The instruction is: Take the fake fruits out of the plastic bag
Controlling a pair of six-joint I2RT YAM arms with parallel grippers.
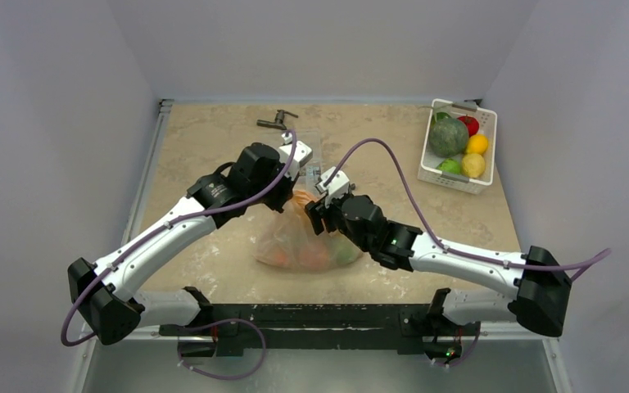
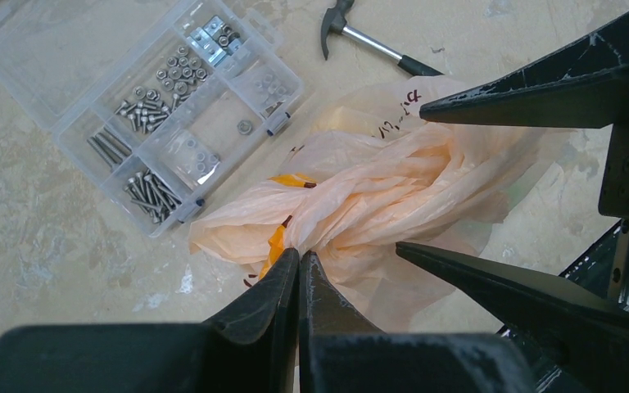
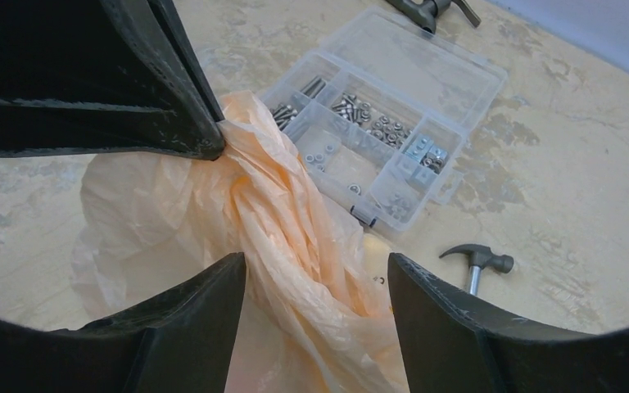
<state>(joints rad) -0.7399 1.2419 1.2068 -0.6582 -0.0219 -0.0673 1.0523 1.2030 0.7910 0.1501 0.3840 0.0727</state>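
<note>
Grey walls close in around a beige marbled desk [image 1: 213,139], and dead centre of the top view sits the thin, crinkly, translucent peach-orange plastic bag [image 1: 303,241]. Both arms meet over it.

Left hand [image 2: 299,260] first: clenched, its two black fingertips pressed together on a gathered fold of the plastic bag, which hangs bunched up in the middle of the left wrist frame.

Right hand [image 3: 318,264] now: released, jaws apart, one finger either side of the twisted neck of the bag. The finger at lower left looks to be touching the film. The other stands clear of it.

And the fake fruits [image 1: 315,259]? They are inside, showing as orange and green blurs through the plastic at the lower end of the bag in the top view. Neither wrist view shows them.

Behind the bag, upper left of the left wrist frame, lies a clear plastic compartment box [image 2: 156,115] of screws and nuts, with a small black-headed hammer [image 2: 368,41] near it at top centre.

Upper right of the top view, well apart from the action, stands a white slotted basket [image 1: 456,181] holding a dark green bumpy vegetable [image 1: 448,137] plus red, yellow and green pieces.
</note>
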